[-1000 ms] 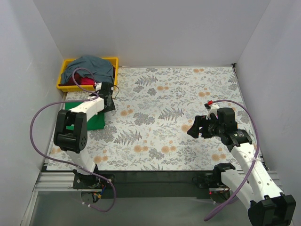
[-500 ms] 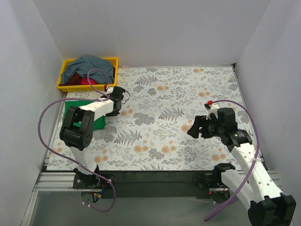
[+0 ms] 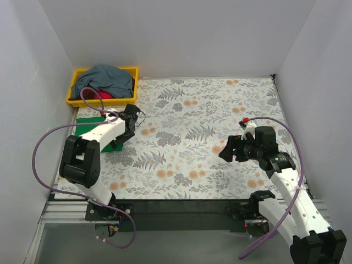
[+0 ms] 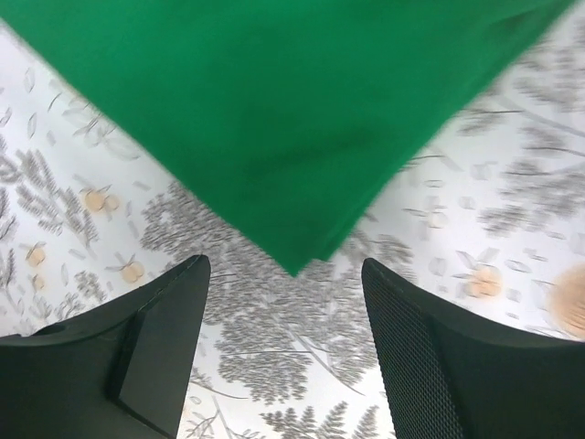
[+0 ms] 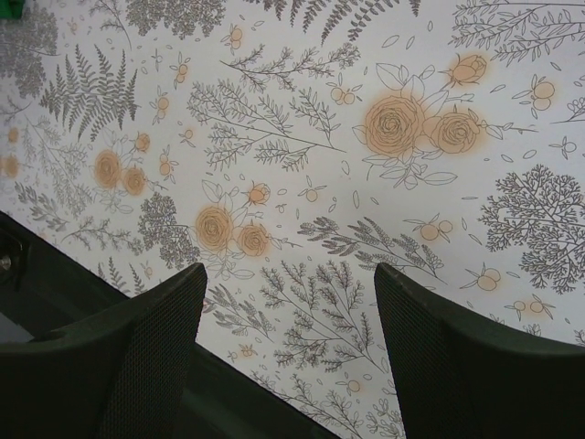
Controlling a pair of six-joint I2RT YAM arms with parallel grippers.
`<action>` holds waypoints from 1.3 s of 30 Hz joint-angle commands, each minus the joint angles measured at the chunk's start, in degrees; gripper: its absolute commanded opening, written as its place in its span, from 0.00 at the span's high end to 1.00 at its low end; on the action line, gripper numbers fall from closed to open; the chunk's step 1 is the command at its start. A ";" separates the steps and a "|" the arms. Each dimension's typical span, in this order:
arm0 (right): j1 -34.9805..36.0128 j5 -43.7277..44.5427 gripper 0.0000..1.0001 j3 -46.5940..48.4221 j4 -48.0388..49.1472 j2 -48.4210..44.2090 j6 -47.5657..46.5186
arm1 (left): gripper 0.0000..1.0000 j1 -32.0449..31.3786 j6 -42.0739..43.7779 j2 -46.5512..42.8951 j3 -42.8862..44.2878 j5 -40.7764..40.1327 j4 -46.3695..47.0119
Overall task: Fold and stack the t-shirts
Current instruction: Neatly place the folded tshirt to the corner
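Observation:
The bright green t-shirt [image 3: 88, 126] lies folded flat at the table's left side, partly hidden by my left arm. Its corner fills the upper part of the left wrist view [image 4: 274, 101]. My left gripper [image 3: 130, 128] [image 4: 285, 311] is open and empty, hovering just off that corner. The slate grey-blue t-shirt [image 3: 104, 78] lies bunched on the red t-shirt [image 3: 102, 94] in the yellow bin [image 3: 71, 100]. My right gripper [image 3: 228, 149] [image 5: 288, 311] is open and empty above bare floral cloth at the right.
A floral tablecloth [image 3: 209, 110] covers the table. White walls stand at the left, back and right. A black rail [image 3: 181, 208] runs along the near edge. My left arm's purple cable [image 3: 41, 148] loops over the left side.
My left gripper swung right and off the green shirt, then came back a little to its near-right corner. The right arm has not moved.

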 commanded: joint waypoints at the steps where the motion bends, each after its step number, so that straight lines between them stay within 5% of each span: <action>1: 0.10 -1.17 0.20 0.10 -0.09 -1.43 -0.52 | 0.33 1.85 -7.58 -1.29 -3.01 -0.76 -2.14; 11: 0.19 -1.70 0.20 -0.34 0.08 -1.69 -0.69 | 0.36 10.02 -2.84 -3.58 -11.89 6.71 9.48; 26: 0.19 -2.58 0.20 -0.26 0.00 -0.81 -0.69 | 0.38 19.52 11.76 2.57 -6.80 9.61 15.90; 39: 0.19 -3.02 0.20 -0.26 -0.18 -0.81 -0.69 | 0.41 21.80 1.66 0.30 -11.89 6.62 6.33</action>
